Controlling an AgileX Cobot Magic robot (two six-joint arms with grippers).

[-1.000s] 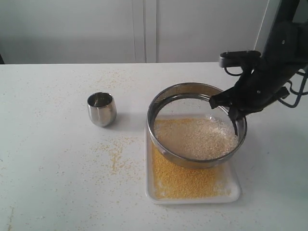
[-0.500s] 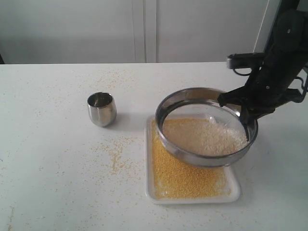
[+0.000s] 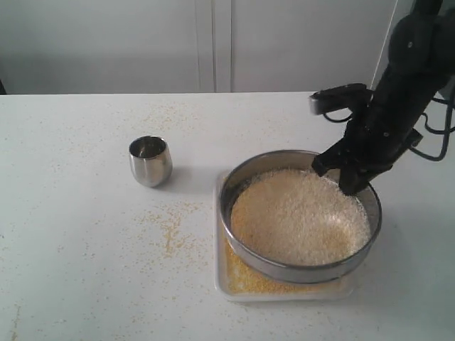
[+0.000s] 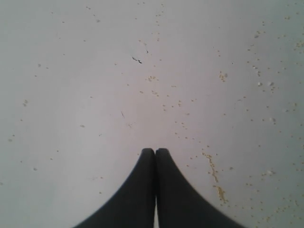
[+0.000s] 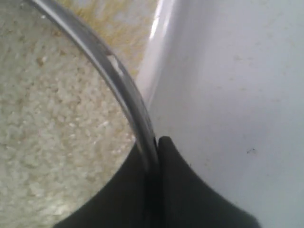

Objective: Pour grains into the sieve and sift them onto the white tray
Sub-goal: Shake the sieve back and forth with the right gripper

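Note:
The steel sieve (image 3: 298,266) hangs level just over the white tray (image 3: 222,284), full of whitish grains (image 3: 298,217). Yellow grains (image 3: 245,278) lie on the tray below it. My right gripper (image 3: 352,186) is shut on the sieve's far right rim (image 5: 118,78), one finger inside the ring and one outside. In the right wrist view the whitish grains (image 5: 52,128) fill the mesh beside the tray's edge (image 5: 159,52). My left gripper (image 4: 155,151) is shut on nothing above bare table, and it is out of the exterior view.
A small steel cup (image 3: 150,160) stands upright left of the tray. Yellow grains are scattered on the white table (image 3: 170,231) between the cup and the tray and further back. A white wall runs behind the table.
The sieve swung right and then back left and toward the front, coming down level over the tray. The whitish grains spread across the whole mesh. The right arm moved with it.

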